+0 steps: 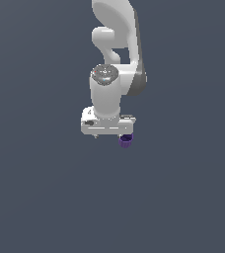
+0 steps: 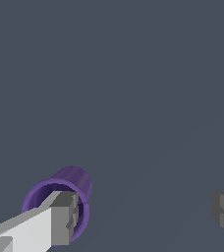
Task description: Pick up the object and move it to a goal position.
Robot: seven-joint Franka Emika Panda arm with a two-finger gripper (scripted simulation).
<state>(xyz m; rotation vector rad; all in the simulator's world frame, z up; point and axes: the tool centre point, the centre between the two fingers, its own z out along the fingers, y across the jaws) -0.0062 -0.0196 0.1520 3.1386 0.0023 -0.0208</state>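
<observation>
Gripper (image 2: 143, 216) spread wide, holding nothing: one finger (image 2: 60, 219) overlaps the purple cylinder (image 2: 72, 179), the other stands well apart. Cylinder stands upright on the surface (image 1: 35, 197) (hollow end toward my wrist camera), so I judge myself off-centre for a grasp.

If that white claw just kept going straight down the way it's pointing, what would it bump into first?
Probably the purple cup: one finger of the open gripper overlaps its rim. Between the fingers only bare grey floor shows, though depth is unclear.

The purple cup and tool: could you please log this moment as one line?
phase: approach | tool: open | purple cup: ungrasped, by one finger, not between them | goal: unseen
</observation>
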